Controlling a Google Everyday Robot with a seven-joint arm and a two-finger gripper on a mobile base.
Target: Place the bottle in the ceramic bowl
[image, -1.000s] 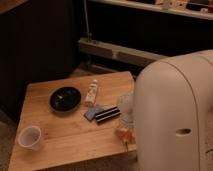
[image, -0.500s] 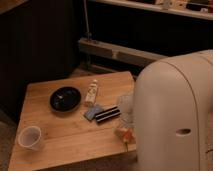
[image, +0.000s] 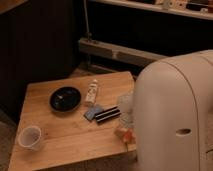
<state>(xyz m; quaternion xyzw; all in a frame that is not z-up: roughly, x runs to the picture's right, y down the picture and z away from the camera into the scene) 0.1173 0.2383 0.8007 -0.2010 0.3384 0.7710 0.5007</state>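
The rounded white arm housing (image: 175, 115) covers the right edge of the pale wooden worktop (image: 65, 145). The gripper cannot be clearly made out, so its state cannot be told. The shallow glossy black ceramic bowl (image: 65, 98) sits towards the far edge. The slim cream-white bottle (image: 92, 92) lies just beside the bowl's right rim, between bowl and arm, with its long axis running from far edge to near edge. The carry is probably a short one leftward.

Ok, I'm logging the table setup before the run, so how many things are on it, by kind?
Bowl: 1
Bottle: 1
Cup: 1
Blocks: 2 (blue-grey block, striped block)
Unclear orange-and-white item: 1
Total: 6
The gripper seems to be the pale shape at the right edge of the table, not counted.
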